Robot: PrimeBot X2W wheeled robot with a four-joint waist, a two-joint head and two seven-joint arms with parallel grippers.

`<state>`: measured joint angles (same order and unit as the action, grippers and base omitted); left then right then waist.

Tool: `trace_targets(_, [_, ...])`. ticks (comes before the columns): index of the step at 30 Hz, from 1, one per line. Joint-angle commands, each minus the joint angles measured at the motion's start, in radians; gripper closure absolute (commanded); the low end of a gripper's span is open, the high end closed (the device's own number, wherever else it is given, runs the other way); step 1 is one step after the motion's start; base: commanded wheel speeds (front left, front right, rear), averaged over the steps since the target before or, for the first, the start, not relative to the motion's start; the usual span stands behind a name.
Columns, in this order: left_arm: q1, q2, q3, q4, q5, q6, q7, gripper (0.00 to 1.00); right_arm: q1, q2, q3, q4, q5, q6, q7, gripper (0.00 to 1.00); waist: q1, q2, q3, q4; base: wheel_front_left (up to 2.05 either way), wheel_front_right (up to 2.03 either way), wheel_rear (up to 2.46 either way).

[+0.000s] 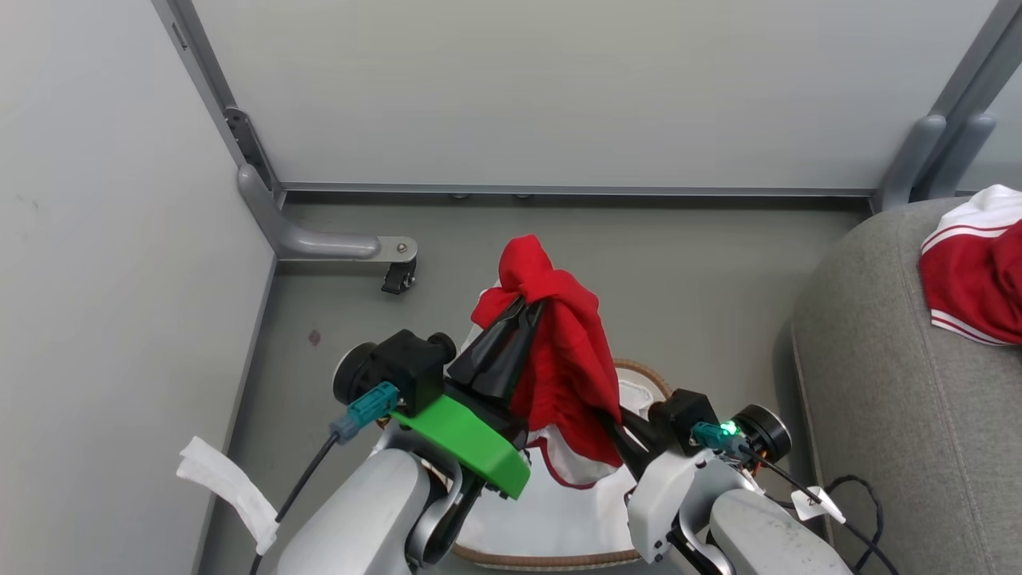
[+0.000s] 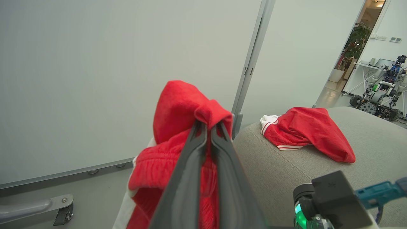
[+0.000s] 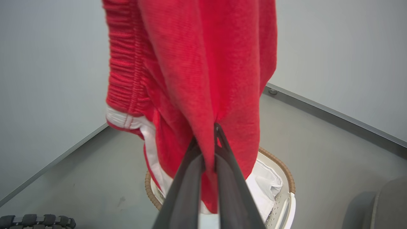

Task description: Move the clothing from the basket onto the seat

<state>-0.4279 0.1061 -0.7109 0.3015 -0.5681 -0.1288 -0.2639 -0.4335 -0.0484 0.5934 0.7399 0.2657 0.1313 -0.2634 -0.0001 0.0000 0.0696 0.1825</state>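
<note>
Fingers on our left gripper [image 2: 208,124] and right gripper [image 3: 216,135] both clamp the red clothing [image 1: 567,359] over the basket [image 3: 284,173]; grey floor [image 1: 679,263], pale partition walls [image 1: 559,96], seat [image 1: 878,399] alongside.

Bright red clothing [image 1: 559,343] with a white panel, in the dark grey left gripper [image 1: 523,307] — below it a white basket [image 1: 643,371], brown woven rim; right of it the grey seat [image 1: 878,399] — on it a red garment [image 1: 978,279], red-and-white striped trim

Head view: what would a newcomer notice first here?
The bright red clothing, held up over the basket, pinched by both the left claw and right claw. Next, a second red garment already lying on the grey seat at the right.
</note>
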Motion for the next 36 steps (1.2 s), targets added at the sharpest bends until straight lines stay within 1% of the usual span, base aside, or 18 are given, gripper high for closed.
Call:
trace_targets(1, [-0.008, 0.004, 0.011, 0.003, 0.001, -0.003, -0.001, 1.0, 0.018, -0.005, -0.012, -0.015, 0.007, -0.001, -0.002, 1.0, 0.0001, 0.0, 0.003, -0.01, 0.0, 0.0, 0.0])
trace_targets(4, [0.002, 0.006, 0.022, 0.008, 0.004, -0.003, -0.001, 1.0, 0.028, -0.005, -0.038, -0.053, 0.013, -0.001, -0.002, 1.0, 0.0001, 0.0, 0.006, -0.02, 0.0, 0.0, 0.0])
trace_targets(7, [0.013, 0.005, 0.038, 0.03, -0.003, -0.003, 0.0, 1.0, 0.047, -0.005, -0.075, -0.117, 0.023, -0.001, -0.002, 1.0, 0.0001, 0.0, 0.009, -0.031, 0.0, 0.0, 0.0])
trace_targets(8, [0.015, 0.005, 0.044, 0.037, -0.003, -0.003, 0.0, 0.6, 0.053, -0.005, -0.087, -0.14, 0.03, -0.001, -0.002, 1.0, 0.0001, 0.0, 0.01, -0.035, 0.0, 0.0, 0.0])
trace_targets(9, [0.019, 0.008, 0.046, 0.05, 0.001, -0.003, 0.0, 0.0, 0.062, -0.005, -0.102, -0.164, 0.034, -0.001, -0.002, 1.0, 0.0001, 0.0, 0.01, -0.04, 0.0, 0.0, 0.0])
trace_targets(14, [0.036, 0.014, 0.078, 0.084, 0.022, -0.003, 0.0, 0.0, 0.107, -0.005, -0.162, -0.283, 0.054, -0.001, -0.002, 1.0, 0.0001, 0.0, 0.01, -0.083, 0.0, 0.0, 0.0])
trace_targets(19, [0.063, 0.023, 0.111, 0.106, 0.047, -0.003, 0.0, 0.0, 0.156, -0.004, -0.225, -0.406, 0.079, -0.001, -0.002, 1.0, 0.0001, 0.0, 0.017, -0.162, 0.0, 0.0, 0.0])
trace_targets(26, [0.095, 0.029, 0.144, 0.106, 0.061, -0.003, 0.0, 0.0, 0.204, -0.004, -0.268, -0.503, 0.074, -0.001, -0.002, 1.0, 0.0001, 0.0, 0.028, -0.305, 0.0, 0.0, 0.0])
trace_targets(36, [0.134, 0.035, 0.184, 0.097, 0.077, -0.003, 0.0, 0.0, 0.24, -0.004, -0.315, -0.564, 0.063, -0.001, -0.002, 1.0, 0.0001, 0.0, 0.039, -0.524, 0.0, 0.0, 0.0])
